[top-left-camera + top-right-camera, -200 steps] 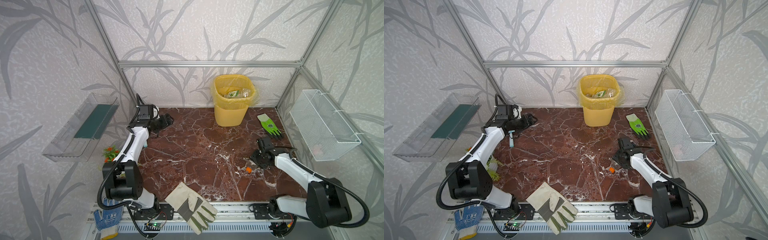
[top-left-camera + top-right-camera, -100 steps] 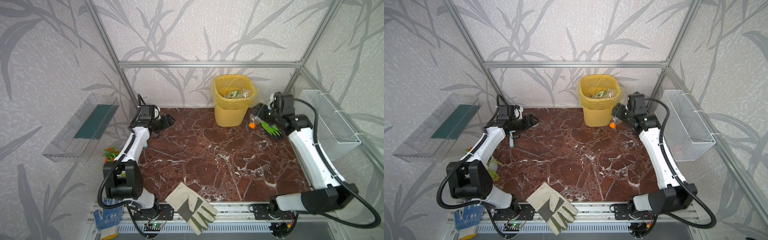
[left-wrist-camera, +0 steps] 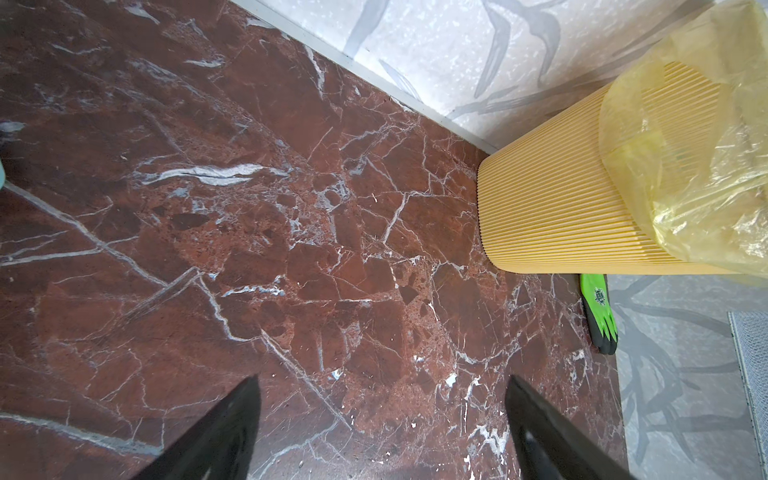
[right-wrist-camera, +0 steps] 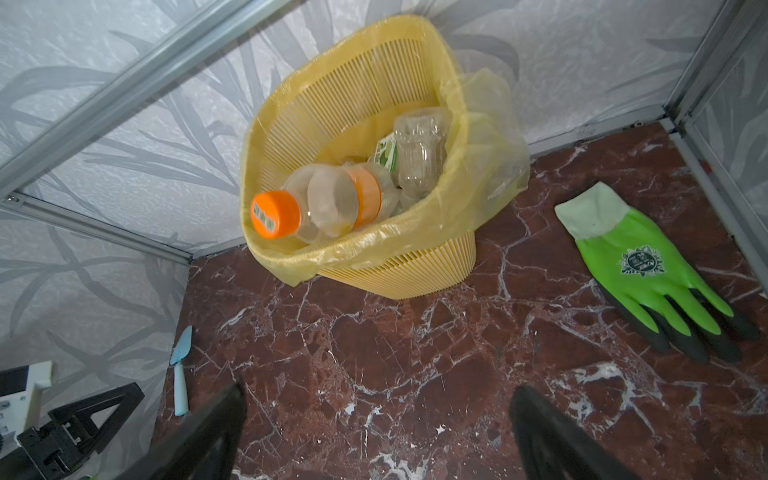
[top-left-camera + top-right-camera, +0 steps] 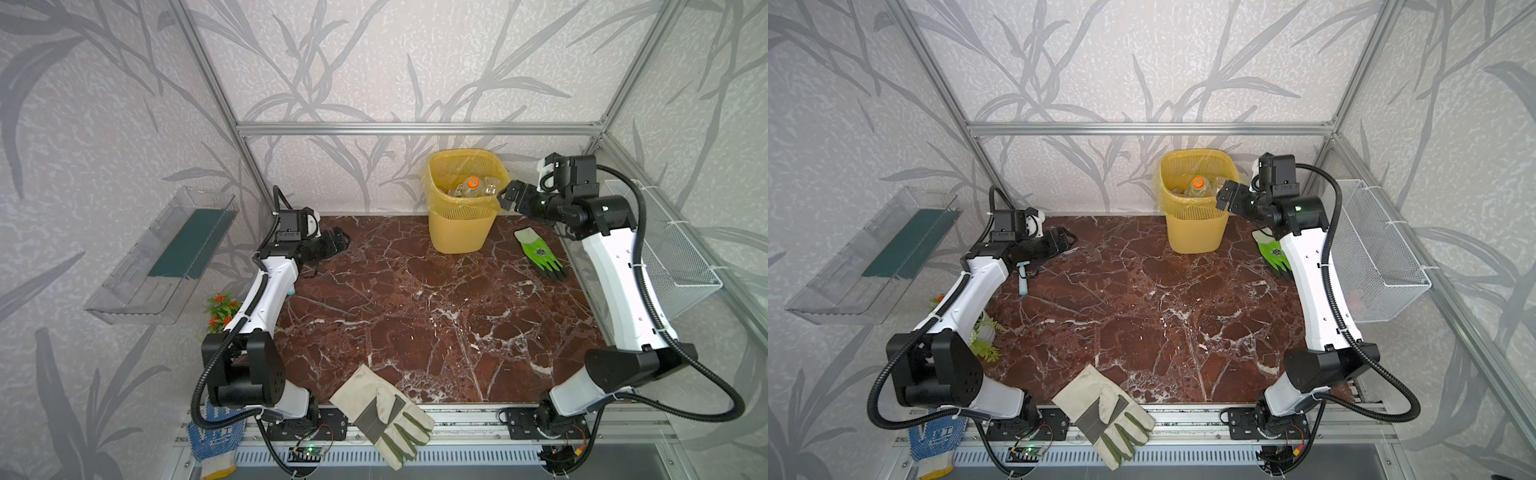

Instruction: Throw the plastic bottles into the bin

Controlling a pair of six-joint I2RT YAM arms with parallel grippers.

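The bottle has been released into the bin, upper centre in both top views. The right gripper is now spread beside its rim, the left gripper spread and empty. No bottle is seen outside: likely finished.

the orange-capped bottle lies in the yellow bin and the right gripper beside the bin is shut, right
No, the right gripper is open: the right wrist view shows its jaws apart with nothing between them. The orange-capped bottle does lie in the yellow bin, with the gripper beside it.
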